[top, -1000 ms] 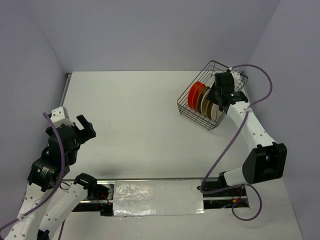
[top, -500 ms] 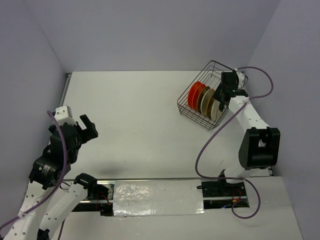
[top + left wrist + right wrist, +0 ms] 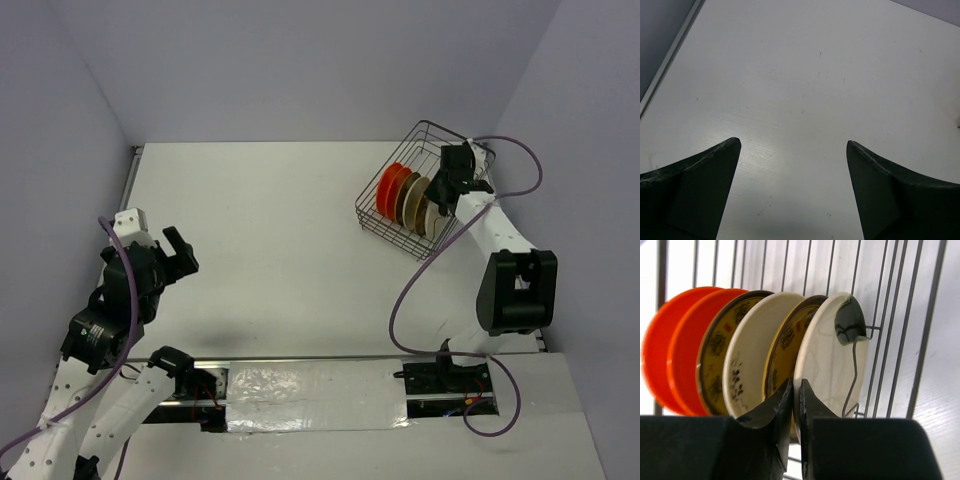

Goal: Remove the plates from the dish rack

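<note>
The dish rack (image 3: 372, 222), a dark wire basket, stands at the far right of the table. Several plates stand on edge in it: two orange-red ones (image 3: 675, 355), a dark brown one with yellow pattern (image 3: 714, 352), a cream one with faint dark marks (image 3: 752, 350), another brown one (image 3: 787, 335) and a cream one with a dark spot (image 3: 830, 355). My right gripper (image 3: 796, 386) reaches into the rack (image 3: 890, 315), its fingers pinched on the rim of the spotted cream plate. In the top view the right gripper (image 3: 446, 196) sits over the rack's right end. My left gripper (image 3: 794, 145) is open and empty over bare table.
The left gripper (image 3: 176, 254) hovers near the table's left edge, far from the rack. Purple walls close in the table at the back and sides. A taped metal rail (image 3: 310, 395) runs along the near edge between the arm bases.
The right gripper has moved down farther into the rack by the end plate. The left gripper has drifted slightly.
</note>
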`<state>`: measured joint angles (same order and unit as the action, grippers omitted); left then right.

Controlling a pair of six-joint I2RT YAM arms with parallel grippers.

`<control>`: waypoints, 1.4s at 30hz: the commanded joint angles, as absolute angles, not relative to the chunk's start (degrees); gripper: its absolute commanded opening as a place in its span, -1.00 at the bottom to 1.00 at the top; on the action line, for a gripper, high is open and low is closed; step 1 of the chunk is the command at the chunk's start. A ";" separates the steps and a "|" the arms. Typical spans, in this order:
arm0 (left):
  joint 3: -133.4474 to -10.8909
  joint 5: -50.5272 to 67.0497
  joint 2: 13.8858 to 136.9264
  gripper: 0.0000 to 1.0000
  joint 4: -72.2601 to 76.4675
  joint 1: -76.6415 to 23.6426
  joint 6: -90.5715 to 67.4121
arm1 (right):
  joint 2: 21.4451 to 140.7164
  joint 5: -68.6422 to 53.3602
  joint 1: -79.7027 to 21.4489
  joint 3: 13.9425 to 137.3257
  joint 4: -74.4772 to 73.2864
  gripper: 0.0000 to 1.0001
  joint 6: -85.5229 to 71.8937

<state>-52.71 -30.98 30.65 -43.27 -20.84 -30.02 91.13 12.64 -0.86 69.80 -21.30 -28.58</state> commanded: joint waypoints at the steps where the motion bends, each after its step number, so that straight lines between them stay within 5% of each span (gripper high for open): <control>1: -52.38 -30.32 31.11 0.99 -40.69 -21.01 -28.92 | 84.47 14.50 -1.58 72.67 -22.93 -1.00 -27.69; 6: -52.47 -30.41 30.67 0.99 -40.78 -21.01 -28.92 | 76.40 14.68 -4.39 78.38 -26.45 -1.00 -26.29; 10: -52.56 -31.02 30.41 0.99 -41.13 -21.01 -29.27 | 74.88 14.32 -16.55 85.85 -29.09 -1.00 -20.23; 15: -52.65 -32.34 29.71 0.99 -41.66 -20.92 -29.79 | 94.14 9.23 -31.00 105.70 -40.23 -1.00 -6.96; 22: -53.09 -35.15 28.04 0.99 -42.80 -20.83 -31.03 | 129.61 28.02 -42.45 140.48 -57.65 -1.00 -0.88; 31: -53.00 -35.33 27.42 0.99 -42.71 -20.57 -31.03 | 133.85 21.37 -44.56 129.46 -42.89 -0.99 2.02; 34: -53.09 -35.07 28.30 0.99 -42.71 -20.30 -30.94 | 135.70 16.63 -45.35 130.16 -42.45 -0.61 1.67; 35: -53.17 -35.07 28.56 0.99 -42.80 -20.22 -30.94 | 135.53 15.05 -45.35 130.08 -42.19 -0.07 1.23; 36: -53.17 -35.07 28.65 0.99 -42.80 -20.13 -30.94 | 134.92 12.33 -45.35 129.82 -41.23 0.21 0.19; 39: -53.09 -35.07 28.30 0.99 -42.72 -20.13 -30.94 | 128.97 5.13 -45.26 126.13 -36.85 0.40 -3.24; 42: -52.91 -34.54 28.12 0.99 -42.45 -20.13 -30.59 | 121.33 3.69 -44.65 123.75 -34.46 0.81 -6.84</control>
<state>-52.71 -34.33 28.21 -44.12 -20.40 -30.37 134.23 9.58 -44.49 123.76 -41.23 -2.20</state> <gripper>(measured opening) 0.994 0.876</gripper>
